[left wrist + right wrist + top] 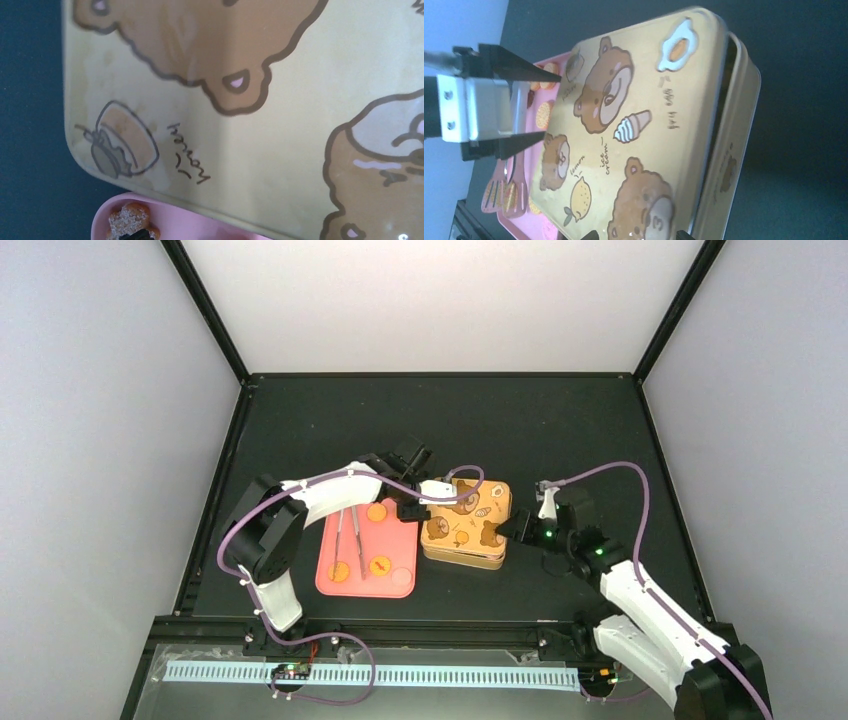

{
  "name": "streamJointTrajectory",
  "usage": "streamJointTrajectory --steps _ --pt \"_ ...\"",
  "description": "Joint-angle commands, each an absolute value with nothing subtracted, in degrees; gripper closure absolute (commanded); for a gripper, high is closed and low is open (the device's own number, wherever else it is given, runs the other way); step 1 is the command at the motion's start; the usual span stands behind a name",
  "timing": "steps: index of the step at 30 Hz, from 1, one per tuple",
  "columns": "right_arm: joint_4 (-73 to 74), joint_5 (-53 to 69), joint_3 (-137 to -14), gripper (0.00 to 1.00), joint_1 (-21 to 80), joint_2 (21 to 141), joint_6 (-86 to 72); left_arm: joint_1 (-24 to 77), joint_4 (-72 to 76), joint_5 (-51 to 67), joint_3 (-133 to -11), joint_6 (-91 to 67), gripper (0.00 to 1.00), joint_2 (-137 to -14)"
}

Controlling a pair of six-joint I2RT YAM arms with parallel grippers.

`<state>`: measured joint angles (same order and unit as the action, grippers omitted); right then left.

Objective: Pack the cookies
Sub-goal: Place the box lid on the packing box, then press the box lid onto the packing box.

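Cookies (376,511) lie flat, faces up, on the pink tray (398,540) to the left of the tin (734,150). Most are round discs, so they have no long axis and point no way in particular. Three look orange-golden and one, at the tray's near right corner, is pale. From my left wrist I also see a brown, sugar-crusted one with a lobed outline at the tray's rim, just beside the lid's corner. Metal tongs (352,540) lie among them, their length running from the near edge toward the far one.

My left pincer (551,106) stands wide open, its two black fingers level with the lid's left edge. Nothing is caught between them, and I cannot tell whether the tips touch the rim.

My right pincer (518,530) is at the tin's right end. Only its two fingertips show, apart, with the lid's surface between them. Whether they press on anything I cannot tell.

The lid (639,115) is glossy yellow metal with rounded corners, printed with bears, a lemon, an ice cream and a fried egg. It sits askew on its base with a dark gap along one side. The table (330,430) is matte black.
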<state>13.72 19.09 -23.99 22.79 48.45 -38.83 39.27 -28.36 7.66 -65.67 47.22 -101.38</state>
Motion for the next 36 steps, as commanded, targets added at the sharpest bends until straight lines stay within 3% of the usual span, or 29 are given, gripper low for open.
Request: streamJointTrajectory --steps 1,5,12,22,31,36 --pt "16.7 20.2 -21.9 0.61 22.8 47.3 -39.3 39.8 -26.7 6.8 -66.7 47.8 0.33 -100.8" --pt "19.7 18.6 -20.9 0.62 22.9 45.4 -38.7 40.0 -26.8 6.8 -66.6 47.7 0.34 -100.2" --pt "23.0 15.8 -24.8 0.55 22.8 47.6 -35.8 40.0 -27.4 6.1 -65.7 47.4 0.34 -98.4" --pt "28.9 9.7 -38.7 0.53 22.8 53.9 -29.3 38.2 -35.4 5.7 -62.3 47.6 0.31 -89.6" --pt "21.2 12.0 -44.8 0.59 22.9 67.9 -28.8 36.2 -42.3 15.5 -65.9 41.8 0.24 -83.2" --pt "17.9 13.6 -41.1 0.63 23.6 70.5 -30.6 37.6 -40.1 21.7 -69.0 36.7 0.27 -87.6"
